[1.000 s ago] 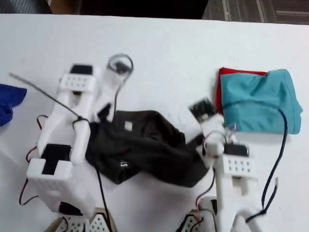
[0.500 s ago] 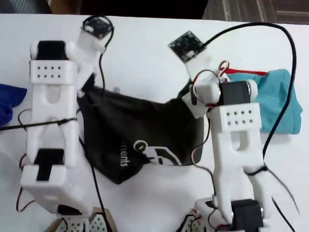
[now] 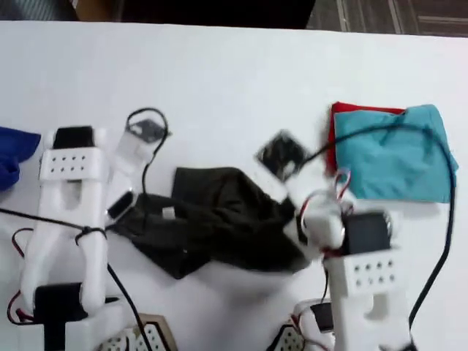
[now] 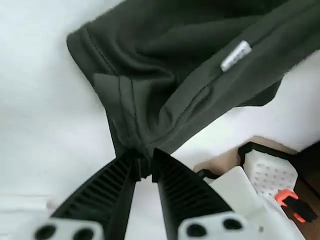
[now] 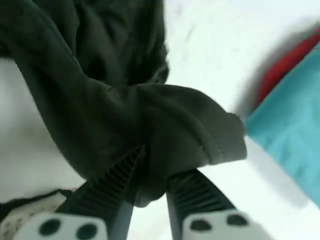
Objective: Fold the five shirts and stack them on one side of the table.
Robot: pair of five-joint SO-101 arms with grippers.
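A black shirt (image 3: 219, 223) lies bunched in the middle of the white table (image 3: 234, 66), between the two arms. My left gripper (image 4: 144, 167) is shut on a seamed edge of the black shirt (image 4: 175, 60); in the high view it sits at the shirt's left end (image 3: 126, 208). My right gripper (image 5: 151, 182) is shut on a fold of the black shirt (image 5: 100, 100) at the shirt's right end (image 3: 296, 219). A folded teal shirt (image 3: 395, 153) rests on a red shirt (image 3: 335, 135) at the right side. A blue shirt (image 3: 13, 153) lies at the left edge.
Cables (image 3: 431, 241) run from both arms across the table. The arm bases (image 3: 146, 336) stand at the near edge. The far strip of the table is bare white surface.
Both arms have come back down and toward the near edge from their raised, extended pose. The black shirt, which was spread out and lifted, is now bunched low on the table.
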